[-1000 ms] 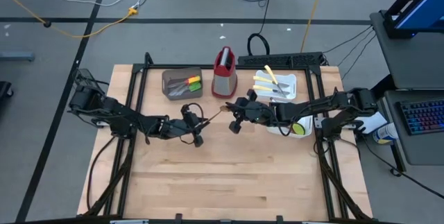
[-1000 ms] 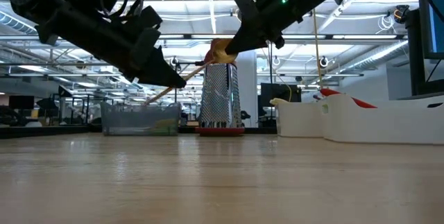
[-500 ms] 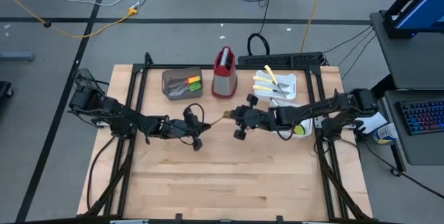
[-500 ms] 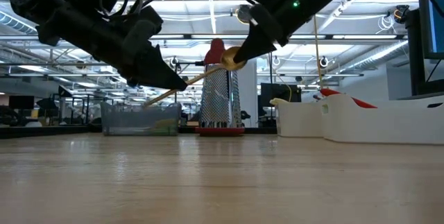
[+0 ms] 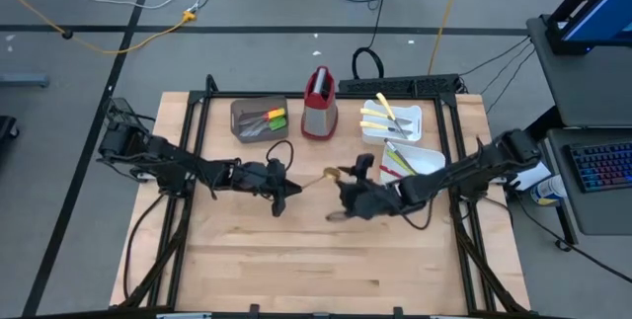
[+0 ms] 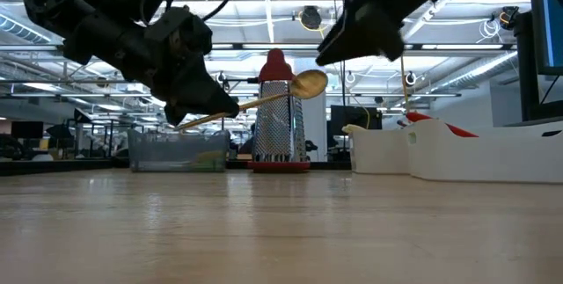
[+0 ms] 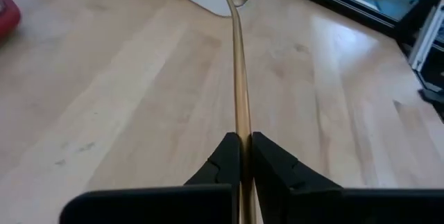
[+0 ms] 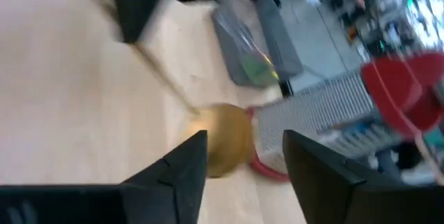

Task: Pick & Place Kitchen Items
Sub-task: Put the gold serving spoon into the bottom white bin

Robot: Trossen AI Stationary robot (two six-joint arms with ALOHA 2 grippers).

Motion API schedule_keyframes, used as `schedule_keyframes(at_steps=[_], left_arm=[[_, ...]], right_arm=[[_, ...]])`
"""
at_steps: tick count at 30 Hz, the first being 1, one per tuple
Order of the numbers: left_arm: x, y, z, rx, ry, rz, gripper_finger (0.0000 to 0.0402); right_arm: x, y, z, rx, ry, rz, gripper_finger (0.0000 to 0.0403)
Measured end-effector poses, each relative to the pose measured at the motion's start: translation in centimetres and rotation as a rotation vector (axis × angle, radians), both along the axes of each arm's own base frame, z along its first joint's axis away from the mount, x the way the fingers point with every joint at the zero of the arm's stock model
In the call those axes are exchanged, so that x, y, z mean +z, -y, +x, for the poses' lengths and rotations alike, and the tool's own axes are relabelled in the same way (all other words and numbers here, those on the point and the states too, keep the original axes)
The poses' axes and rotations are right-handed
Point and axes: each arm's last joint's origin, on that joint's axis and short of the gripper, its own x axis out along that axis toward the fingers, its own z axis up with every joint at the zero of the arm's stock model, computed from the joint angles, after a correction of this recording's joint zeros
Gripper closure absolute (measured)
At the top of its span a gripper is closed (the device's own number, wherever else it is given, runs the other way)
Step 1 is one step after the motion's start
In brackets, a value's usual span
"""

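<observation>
Across the wooden bench point(image 5: 296, 260), both dark arms are reaching toward the middle. Along the far edge are standing a grey bin point(image 5: 258, 119), an upright red-and-steel grater point(image 5: 318, 104) and two white trays point(image 5: 393, 121), placed as sorting targets, judging by the utensils lying in them. The left gripper point(image 5: 292, 188) is clenching the handle of the gold long-handled spoon point(image 5: 318, 179), holding it clear of the bench with its bowl pointing at the right arm. The right gripper point(image 5: 343, 200) is hanging just beside that bowl, fingers point(image 8: 187, 161) parted and grasping nothing. I judge the spoon is now the left arm's to place.
</observation>
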Motion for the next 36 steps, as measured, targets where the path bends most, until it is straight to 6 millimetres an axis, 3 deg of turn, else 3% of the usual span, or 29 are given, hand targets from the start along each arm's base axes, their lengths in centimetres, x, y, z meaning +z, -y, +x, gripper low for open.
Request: schedule_keyframes(at_steps=[8,13,20,25,29,36], left_arm=[[0.2,-2.0,0.2,0.03,0.017,-0.092,0.0395],[1.8,-2.1,1.2,-0.048,0.093,-0.137,0.0389],[4.1,-1.8,3.0,-0.132,0.097,-0.149,0.0392],[4.6,-2.0,3.5,-0.106,0.03,-0.148,0.0382],[4.6,-2.4,3.5,-0.084,0.027,-0.171,0.0389],[4.7,-2.7,3.5,-0.061,0.033,-0.199,0.0385]], right_arm=[[1.5,-2.6,0.6,0.263,0.087,-0.018,0.02],[1.4,-1.0,2.5,0.43,0.166,0.121,0.02],[-1.7,1.7,4.1,0.467,-0.012,-0.039,0.02],[-1.7,2.3,4.1,0.361,-0.038,-0.136,0.0204],[-1.8,2.4,4.1,0.358,-0.066,-0.172,0.0239],[-2.1,2.8,4.0,0.355,-0.104,-0.174,0.0344]])
